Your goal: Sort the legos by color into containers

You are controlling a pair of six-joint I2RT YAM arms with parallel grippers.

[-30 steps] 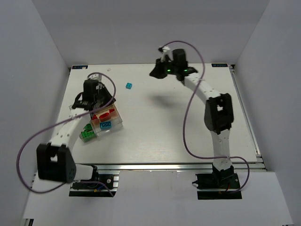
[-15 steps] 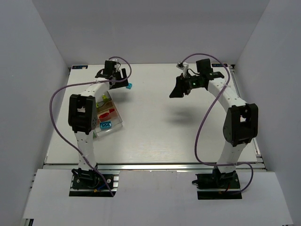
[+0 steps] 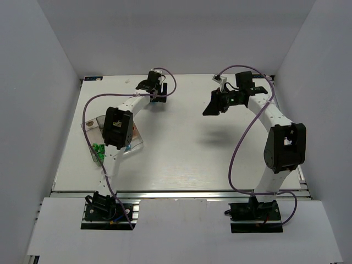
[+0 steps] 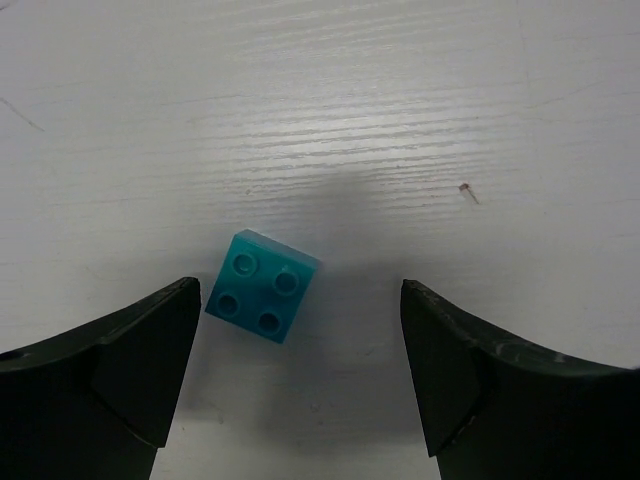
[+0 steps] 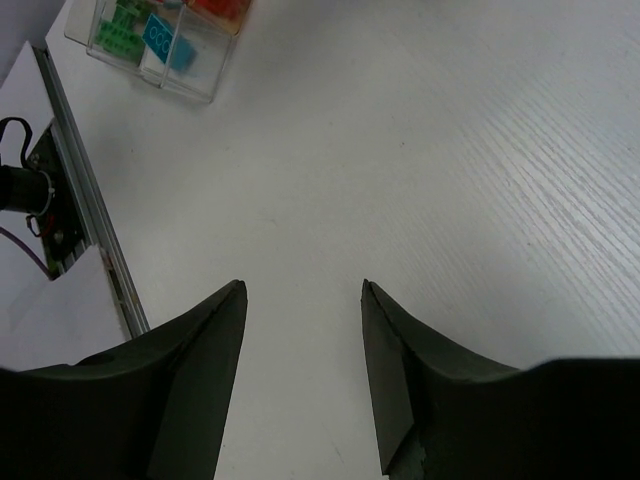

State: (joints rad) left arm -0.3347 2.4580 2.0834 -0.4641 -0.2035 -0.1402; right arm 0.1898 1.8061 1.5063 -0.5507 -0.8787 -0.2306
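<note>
Sorting looks almost done.
Left tool (image 4: 300, 298), wide, straddles the apparently last loose cyan lego (image 4: 263, 287) on the table (image 4: 420, 90); other legos (image 5: 165, 38) fill the containers (image 5: 207, 84); right tool (image 5: 303, 290) half open, empty.

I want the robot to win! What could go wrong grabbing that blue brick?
The cyan brick lies turned and off-centre in the open left pincer, nearer one finger. Closing may nudge it or pinch only a corner. The tray is close by, but a weak grip might still drop it.
</note>
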